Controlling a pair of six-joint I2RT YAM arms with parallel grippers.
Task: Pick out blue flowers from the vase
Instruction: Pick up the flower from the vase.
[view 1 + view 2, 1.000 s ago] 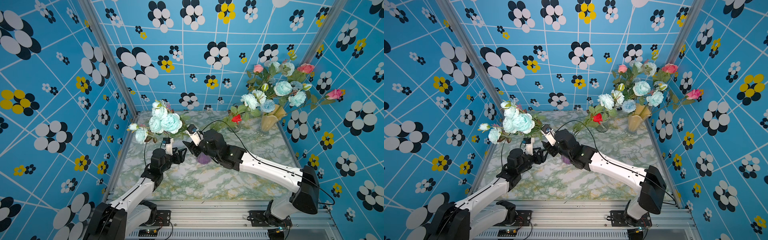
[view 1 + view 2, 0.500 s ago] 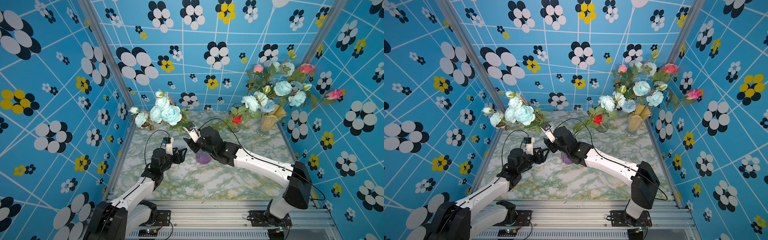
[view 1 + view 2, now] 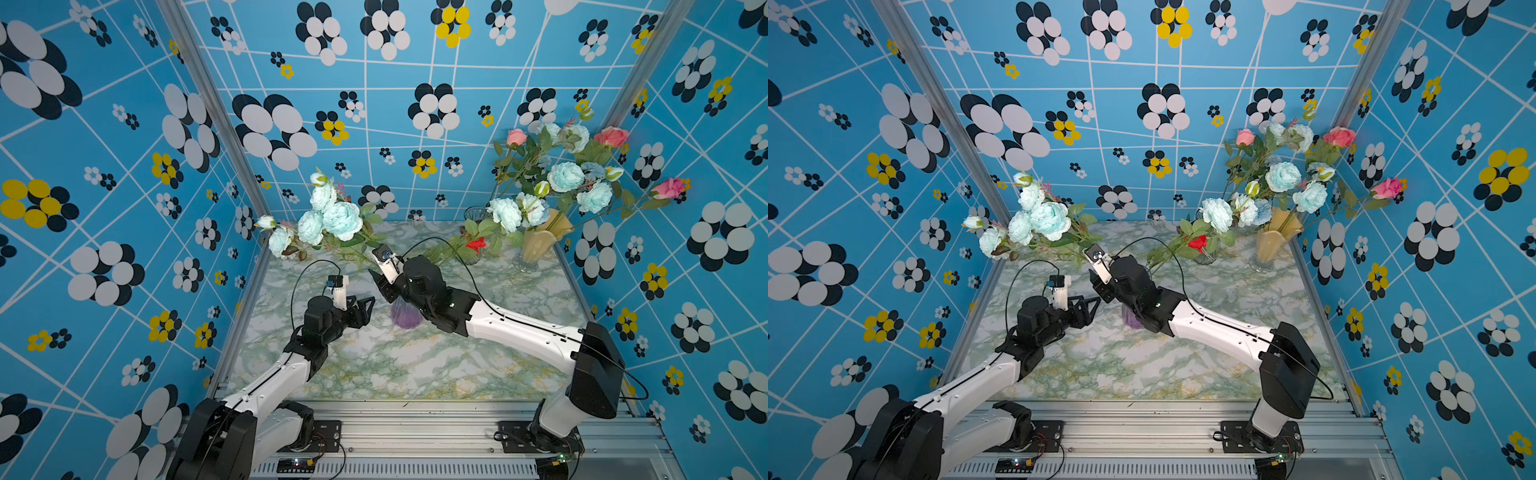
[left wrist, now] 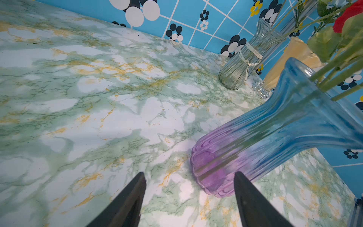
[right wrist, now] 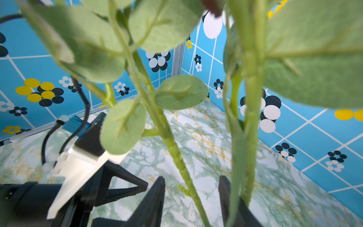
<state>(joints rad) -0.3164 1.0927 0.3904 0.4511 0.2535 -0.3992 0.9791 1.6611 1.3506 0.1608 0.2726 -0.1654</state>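
Marble-patterned green and white desk (image 3: pixel 415 365) inside a booth of blue flower-print walls (image 3: pixel 104 208). A bunch of blue flowers (image 3: pixel 332 220) leans toward the left wall, its green stems (image 5: pixel 176 157) rising from a purple and blue glass vase (image 4: pixel 255 141). Right pincer (image 5: pixel 191 180) sits over the vase, jaws apart on either side of one stem, not clamped on it. Left pincer (image 4: pixel 189 176) hovers just beside the vase base, released and empty. Other blue blooms (image 3: pixel 565 176) stand with pink roses (image 3: pixel 611 136) in a yellow vase (image 3: pixel 540 241) at the far right corner.
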